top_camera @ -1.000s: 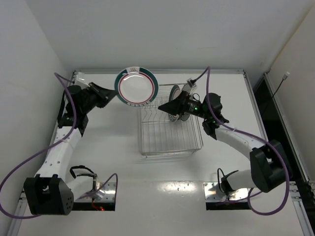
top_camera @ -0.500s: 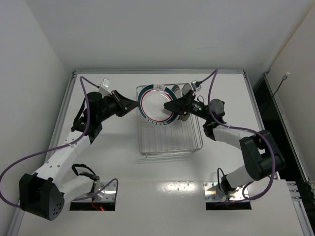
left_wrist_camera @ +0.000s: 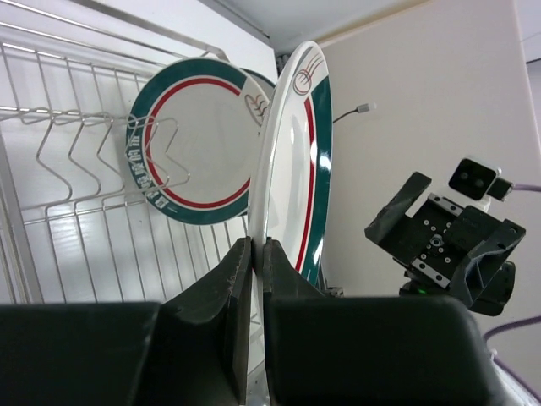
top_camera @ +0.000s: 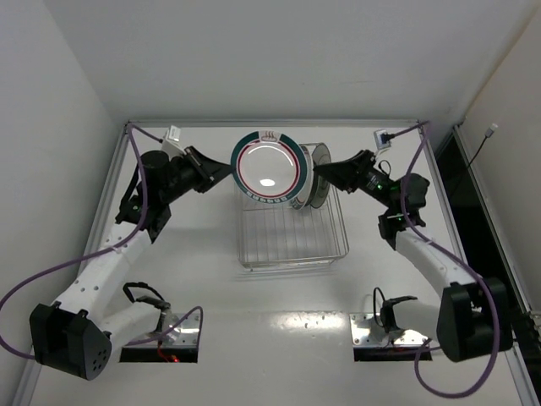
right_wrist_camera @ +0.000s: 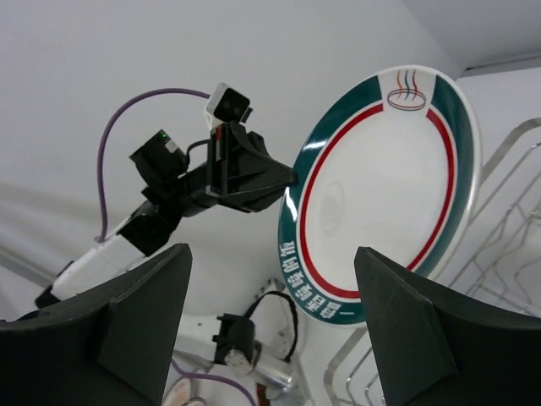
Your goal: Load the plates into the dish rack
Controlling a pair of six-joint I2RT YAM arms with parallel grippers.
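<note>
The left gripper is clamped tight on the left rim of 1 white plate with a teal rim and a red ring, the held plate. The left wrist view shows both fingers pinching that rim with no gap. The held plate stands upright, its face turned towards the near side, over the far edge of the dish rack; whether it touches the wires cannot be told. A second teal-rimmed plate stands on edge between the rack's prongs just beyond it, at the far right of the rack, with a pale plate beside it. The right gripper hangs just right of the held plate, level with it, jaws spread wide with nothing between them. The rack sits on the white table, between the 2 arms.
</note>
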